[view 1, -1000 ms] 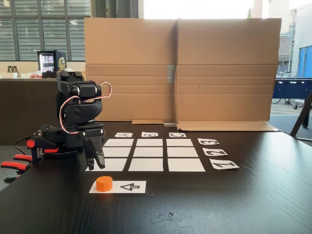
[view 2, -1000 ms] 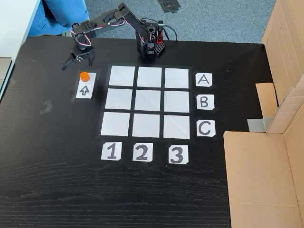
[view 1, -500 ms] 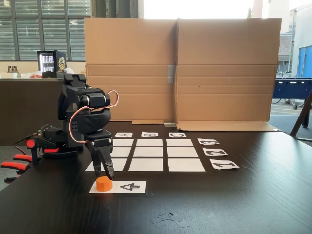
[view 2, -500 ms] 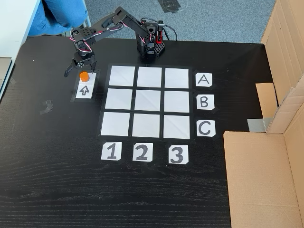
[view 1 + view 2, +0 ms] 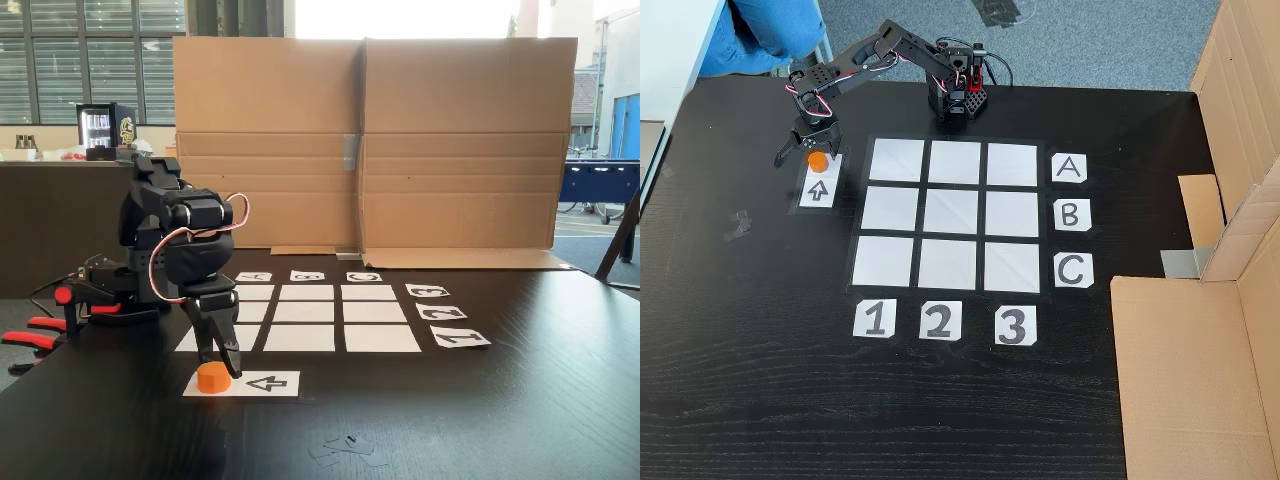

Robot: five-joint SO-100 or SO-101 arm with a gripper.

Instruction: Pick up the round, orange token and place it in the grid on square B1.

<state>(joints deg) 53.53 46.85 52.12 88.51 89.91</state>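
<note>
The claw point(image 5: 807, 153) is down over the token point(image 5: 817, 161) now, jaws spread wide, one finger on either side of it in the top-down fixed view and nothing pinched yet. In the low fixed view the claw point(image 5: 222, 368) hangs right at the token's point(image 5: 211, 377) upper edge; contact cannot be judged from here.

One orange token, and it sits on the far end of the arrow strip point(image 5: 818, 187), just left of the grid point(image 5: 954, 214) in the top-down fixed view. One strip, one black arrow on it.

The grid counts nine white rectangles, three by three. Six labels around it: A point(image 5: 1068, 168), B point(image 5: 1070, 214) and C point(image 5: 1073, 270) down the right, 1 point(image 5: 874, 319), 2 point(image 5: 939, 320) and 3 point(image 5: 1012, 325) along the near edge. Square B1 point(image 5: 889, 210), middle row, left column, is bare.

One cardboard screen point(image 5: 365, 150) stands at the far side in the low fixed view.

Against half a second ago, the claw has dropped lower and closer around the token; the token itself has not shifted.
</note>
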